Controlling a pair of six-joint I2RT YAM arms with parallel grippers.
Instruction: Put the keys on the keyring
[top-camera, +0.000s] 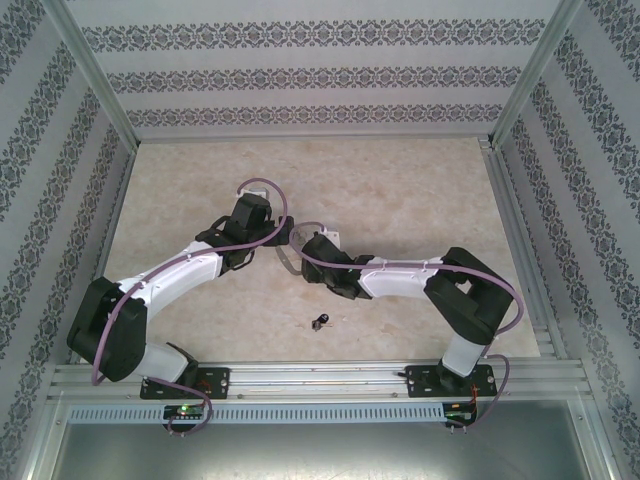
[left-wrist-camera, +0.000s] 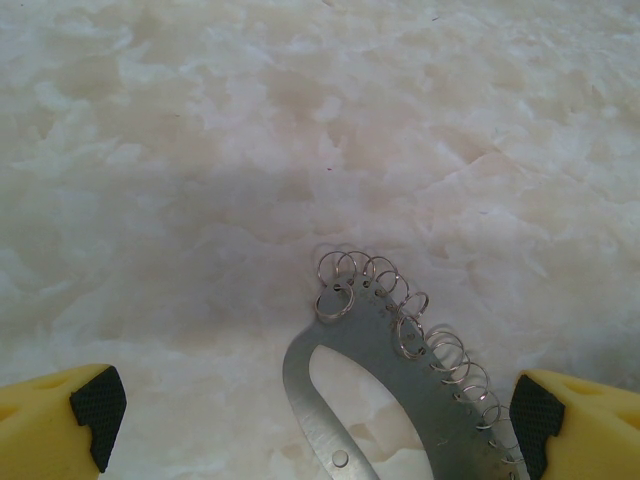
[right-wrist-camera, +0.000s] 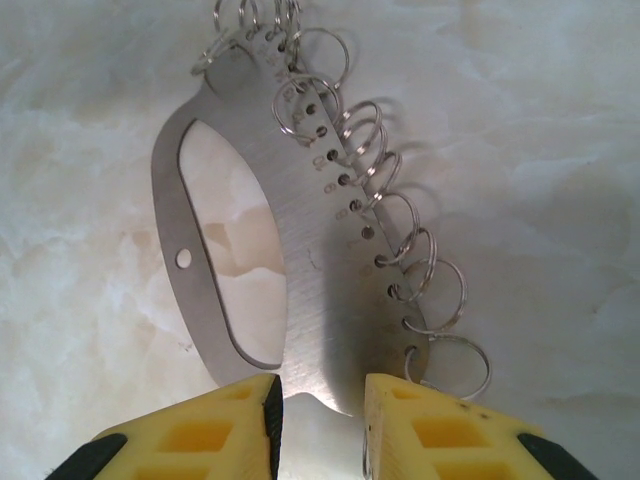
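Right gripper (right-wrist-camera: 320, 420) is part open at the butt end of the keyring (right-wrist-camera: 310, 250), not yet closed on it, and the fingers themselves run off the bottom of the wrist view. Left gripper (left-wrist-camera: 312, 415) stands wide, its black pads (left-wrist-camera: 95, 405) either side of the ring's tip and touching nothing. Bare marbled table (top-camera: 400, 180) lies open beyond both wrists to the far wall (top-camera: 320, 70). The ring is flat brushed steel with an oval slot, and small wire loops (right-wrist-camera: 392, 212) are threaded along one edge. The key (top-camera: 320, 321), tiny and black-headed, lies well apart near the front rail (top-camera: 320, 375).

Far table (top-camera: 420, 170) bare; near key (top-camera: 320, 321) seemingly unobstructed from above
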